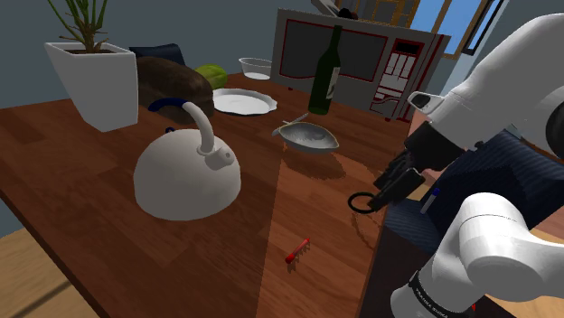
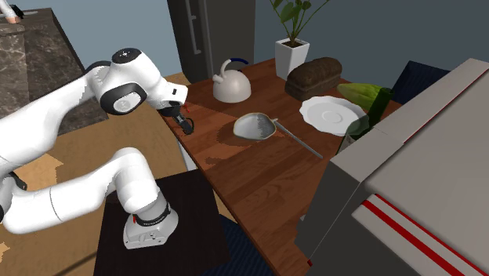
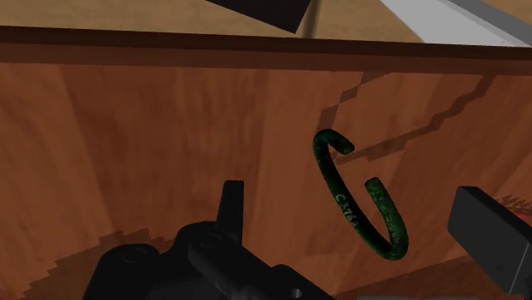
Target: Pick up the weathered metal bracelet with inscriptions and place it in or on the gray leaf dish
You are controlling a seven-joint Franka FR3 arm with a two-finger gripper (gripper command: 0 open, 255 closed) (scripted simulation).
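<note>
Gray leaf dish point(image 1: 307, 137) upright on the wooden bench point(image 1: 90, 208), bare gray inside, with a thin stem sticking out at one end. White planter point(image 1: 93, 77) at the far corner, holding a green plant point(image 1: 83, 20) cut off by the shoulder view's top edge. Small clear bowl point(image 1: 256, 66) just beyond a white plate point(image 1: 241, 101), contents impossible to make out. White kettle point(image 1: 187, 172) between the planter and the dish.

Weathered dark green bracelet point(image 3: 345, 209) tilted up on the bench near the edge closest to the stand, well apart from the leaf dish. An open cuff, with pale lettering along the band, not legible. Jaws released and spread wide, one black finger point(image 3: 230, 203) on each side of the bracelet, neither seen touching it. Other finger cut off by the wrist view's edge.

In the shoulder view, part of the bracelet point(image 1: 354, 202) covered by the jaws. In the second exterior view, jaws low over the bench edge, the bracelet under them too small to pick out. Dark bottle point(image 2: 374, 106) there half hidden behind a grey appliance with red stripes point(image 2: 407, 172). Small red object point(image 1: 296, 255) on the bench near the stand, kind hard to tell. Dark loaf point(image 1: 172, 81) and something green point(image 1: 212, 75) behind the kettle, both partly covered.
</note>
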